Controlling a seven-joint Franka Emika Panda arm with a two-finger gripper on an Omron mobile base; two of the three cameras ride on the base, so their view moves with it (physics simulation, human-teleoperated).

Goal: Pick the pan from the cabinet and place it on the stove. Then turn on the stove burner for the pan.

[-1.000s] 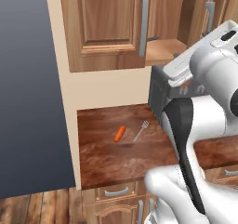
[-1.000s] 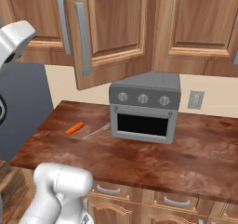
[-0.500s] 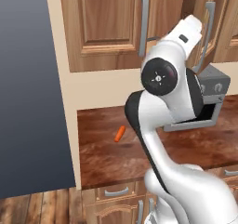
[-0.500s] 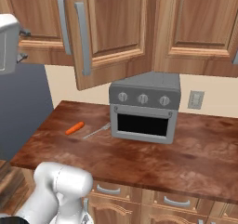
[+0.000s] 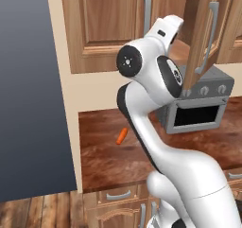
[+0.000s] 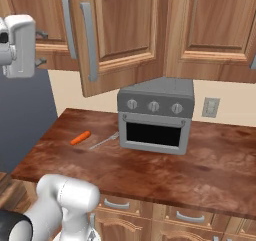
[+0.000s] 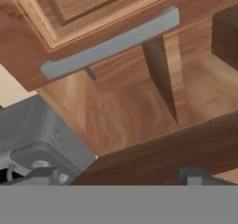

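Cabinet (image 5: 189, 28) up on the wall, one door (image 6: 117, 32) swung out above a silver oven (image 6: 156, 116) on the counter (image 6: 210, 170); shelf inside bare where visible but for a small grey, handle-like piece of something, pan unseen. Orange carrot (image 6: 80, 137) and fork (image 6: 104, 141) lying left of the oven. Hand (image 7: 116, 176) raised at the open cabinet, fingers spread wide, gripping nothing. No legible writing.

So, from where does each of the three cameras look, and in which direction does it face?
Left base view: behind the arm's left, facing the counter; the white arm rises mid-frame.
Right base view: behind its right, facing the silver oven; the arm's hand end shows at left.
Hand view: on the hand, facing the open cabinet shelf.
Both base views share the oven, the carrot and the open door.
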